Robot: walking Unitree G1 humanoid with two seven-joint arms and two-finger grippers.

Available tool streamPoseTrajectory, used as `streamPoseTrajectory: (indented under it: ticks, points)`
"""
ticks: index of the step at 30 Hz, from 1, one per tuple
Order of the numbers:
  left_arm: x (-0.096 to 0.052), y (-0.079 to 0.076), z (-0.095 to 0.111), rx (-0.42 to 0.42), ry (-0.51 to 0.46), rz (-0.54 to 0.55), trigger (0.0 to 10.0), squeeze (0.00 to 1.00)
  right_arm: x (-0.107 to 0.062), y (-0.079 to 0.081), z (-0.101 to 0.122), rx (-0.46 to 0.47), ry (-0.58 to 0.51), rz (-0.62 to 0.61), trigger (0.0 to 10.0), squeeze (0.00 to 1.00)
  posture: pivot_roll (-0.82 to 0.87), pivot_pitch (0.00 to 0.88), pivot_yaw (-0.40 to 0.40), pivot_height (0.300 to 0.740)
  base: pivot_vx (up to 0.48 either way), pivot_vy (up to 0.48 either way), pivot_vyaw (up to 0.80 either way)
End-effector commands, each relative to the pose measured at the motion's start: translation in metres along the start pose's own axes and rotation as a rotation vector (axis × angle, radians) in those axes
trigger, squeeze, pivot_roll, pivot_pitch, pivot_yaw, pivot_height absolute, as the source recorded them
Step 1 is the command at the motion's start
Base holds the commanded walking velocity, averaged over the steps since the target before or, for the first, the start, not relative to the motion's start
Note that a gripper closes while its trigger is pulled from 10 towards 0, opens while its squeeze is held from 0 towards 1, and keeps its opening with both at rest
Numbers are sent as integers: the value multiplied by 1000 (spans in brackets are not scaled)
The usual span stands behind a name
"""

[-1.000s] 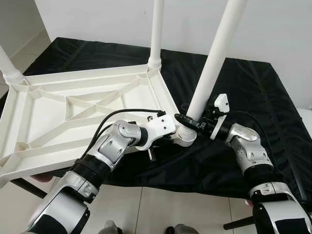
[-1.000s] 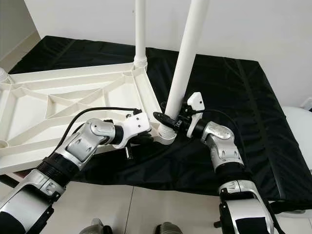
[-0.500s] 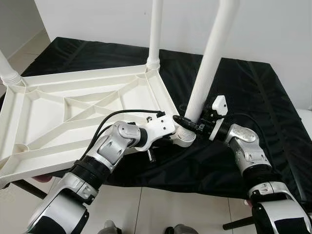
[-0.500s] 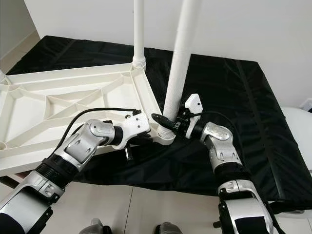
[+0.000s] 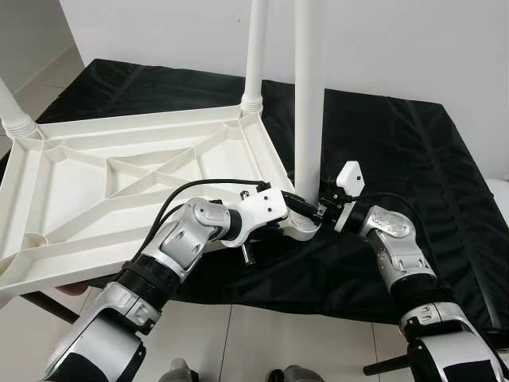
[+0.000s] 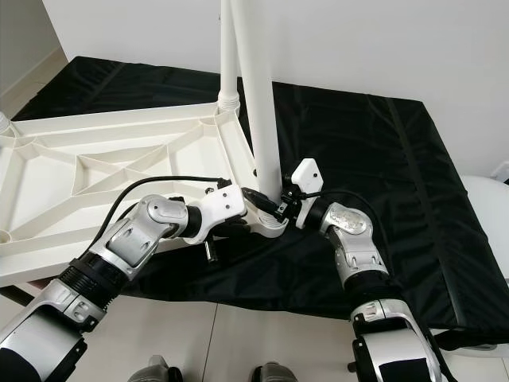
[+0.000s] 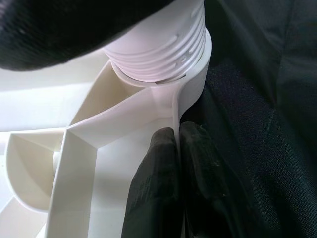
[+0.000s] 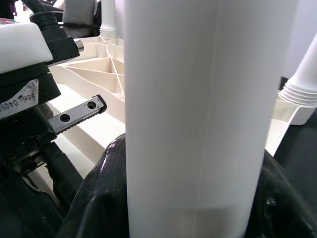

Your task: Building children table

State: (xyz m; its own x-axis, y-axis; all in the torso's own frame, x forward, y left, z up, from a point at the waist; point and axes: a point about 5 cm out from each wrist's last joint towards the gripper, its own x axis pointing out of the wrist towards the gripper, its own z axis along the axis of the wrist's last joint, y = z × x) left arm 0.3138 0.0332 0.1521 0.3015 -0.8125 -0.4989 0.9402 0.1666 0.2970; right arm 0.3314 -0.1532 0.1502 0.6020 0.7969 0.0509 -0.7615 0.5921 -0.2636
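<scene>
Left eye view: black cloth (image 5: 398,151) surrounds the upturned tabletop (image 5: 119,183).

Head stereo pair downward; wrist views close-up.

Both arms are silver, jointed shells with black rings at the joints. A black cable loops over the left forearm to a white wrist block just behind the left gripper (image 5: 285,227); a short metal pin hangs below that block. A white camera housing sits just above the right gripper (image 5: 306,208), whose fingers (image 8: 99,198) are glossy black.
</scene>
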Motion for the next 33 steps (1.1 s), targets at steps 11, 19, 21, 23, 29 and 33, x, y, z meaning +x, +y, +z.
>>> streamPoseTrajectory:
  ticks: [11, 19, 21, 23, 29, 33]
  points:
    - [-3, -3, 22, 69, -76, -44, 10000, 0, -47, 7, -48, 192, 106, -247, 10000, 0, -49, 56, -13, 740, 0, 0, 0]
    - [-2, -2, 23, 74, -77, -49, 10000, 0, -54, 11, -45, 194, 36, -296, 10000, 0, -53, 58, -7, 740, 0, 0, 0]
    - [-2, -2, 23, 73, -77, -49, 10000, 0, -54, 12, -45, 191, 38, -293, 10000, 0, -52, 57, -7, 740, 0, 0, 0]
    - [-2, -2, 23, 74, -77, -49, 10000, 0, -54, 13, -46, 192, 38, -291, 10000, 0, -50, 56, -8, 740, 0, 0, 0]
    - [-3, -1, 23, 74, -75, -46, 10000, 0, -55, 18, -47, 203, 40, -289, 10000, 0, -50, 54, -7, 740, 0, 0, 0]
    - [-3, -1, 23, 74, -76, -45, 10000, 0, -55, 21, -48, 202, 48, -287, 10000, 0, -52, 52, -8, 740, 0, 0, 0]
